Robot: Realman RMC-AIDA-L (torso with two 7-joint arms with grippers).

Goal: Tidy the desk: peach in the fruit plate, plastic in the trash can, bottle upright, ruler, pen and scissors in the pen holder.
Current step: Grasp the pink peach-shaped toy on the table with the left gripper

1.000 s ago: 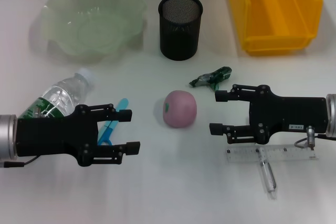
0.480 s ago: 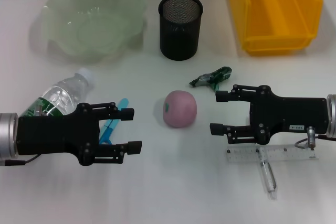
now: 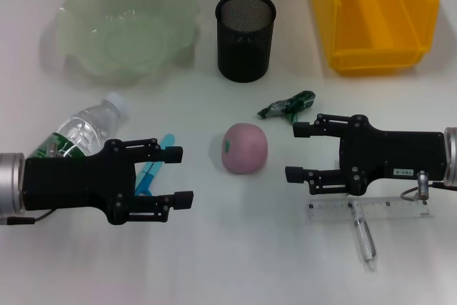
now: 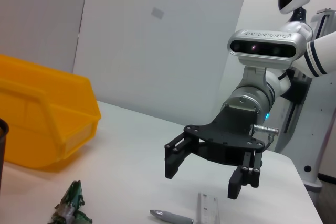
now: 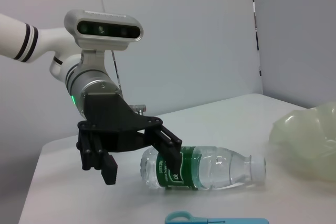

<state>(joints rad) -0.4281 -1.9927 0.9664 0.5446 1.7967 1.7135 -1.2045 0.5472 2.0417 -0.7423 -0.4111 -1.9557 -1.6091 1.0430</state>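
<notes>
Mid-table, a pink peach (image 3: 245, 148) sits untouched between the two arms, stem dimple facing left. Left gripper (image 3: 178, 174) hovers low on the peach's left, jaws spread wide, empty. Behind and partly under it a clear water bottle (image 3: 82, 131) lies on its side, green label, white cap pointing toward the fruit plate (image 3: 127, 25), a pale green wavy bowl at the table's far left. Blue-handled scissors (image 3: 151, 170) lie just beside the bottle, partly hidden by the left gripper's fingers. Right gripper (image 3: 293, 152) hovers on the peach's right, jaws likewise wide, nothing held. A crumpled green plastic wrapper (image 3: 287, 105) lies just beyond its upper finger. Under the right wrist a clear ruler (image 3: 368, 210) lies flat, with a grey pen (image 3: 363, 241) crossing it and pointing toward the near edge. Black mesh pen holder (image 3: 245, 36) stands upright at far centre; yellow bin (image 3: 373, 11) at far right. White table (image 3: 235, 255) underneath.
</notes>
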